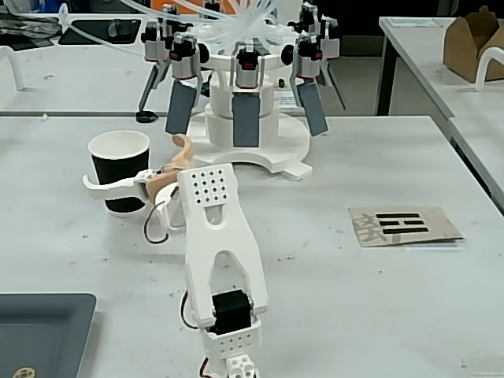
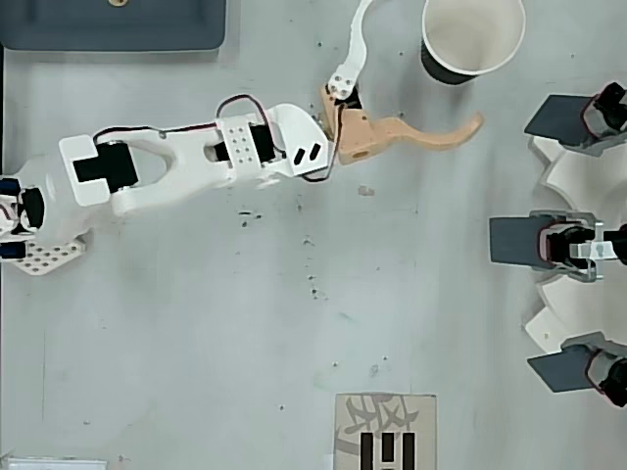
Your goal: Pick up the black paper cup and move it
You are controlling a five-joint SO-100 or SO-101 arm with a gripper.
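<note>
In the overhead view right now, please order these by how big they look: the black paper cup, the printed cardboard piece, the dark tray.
1. dark tray, though the frame cuts it off
2. black paper cup and printed cardboard piece: too alike to rank; both are cropped, and the cup stands nearer the camera

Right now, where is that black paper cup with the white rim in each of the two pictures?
Fixed view: the black paper cup stands at left centre, beside the open pincer.
Overhead view: it sits at the top edge, right of centre.
Shared landmark: the printed cardboard card.
</note>
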